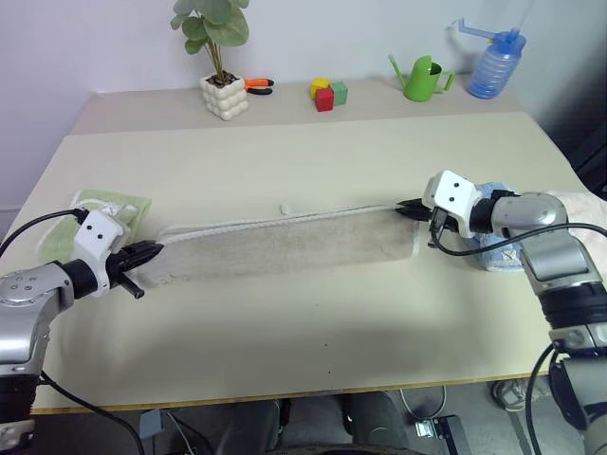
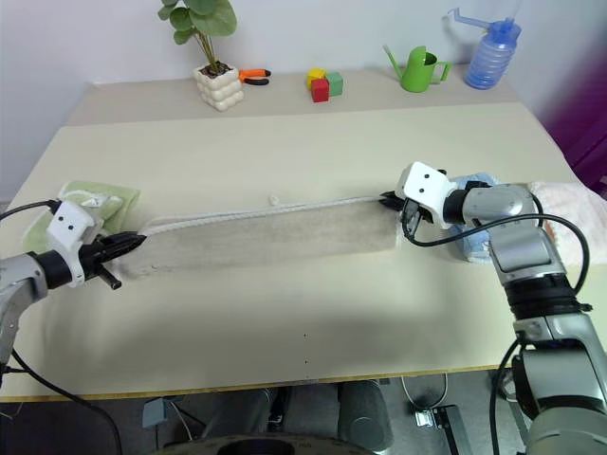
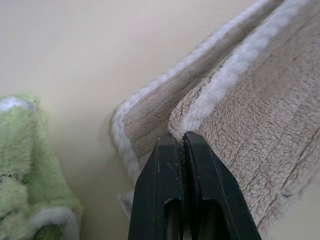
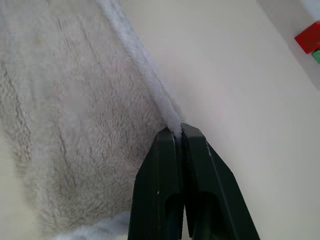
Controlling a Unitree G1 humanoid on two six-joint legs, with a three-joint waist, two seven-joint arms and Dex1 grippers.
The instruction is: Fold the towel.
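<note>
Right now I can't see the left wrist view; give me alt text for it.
The left hand, shut, pinches the whitish edge of the folded beige towel, whose upper layer is held up above the lower one. A light green towel lies beside it, apart.

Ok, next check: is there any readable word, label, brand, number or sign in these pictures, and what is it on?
None: no text can be read in any view.
The towel, pinched at each end by the left gripper and the right gripper, shows only plain pile and whitish edging.
The blue bottle, green watering can and coloured blocks show no legible marking.
</note>
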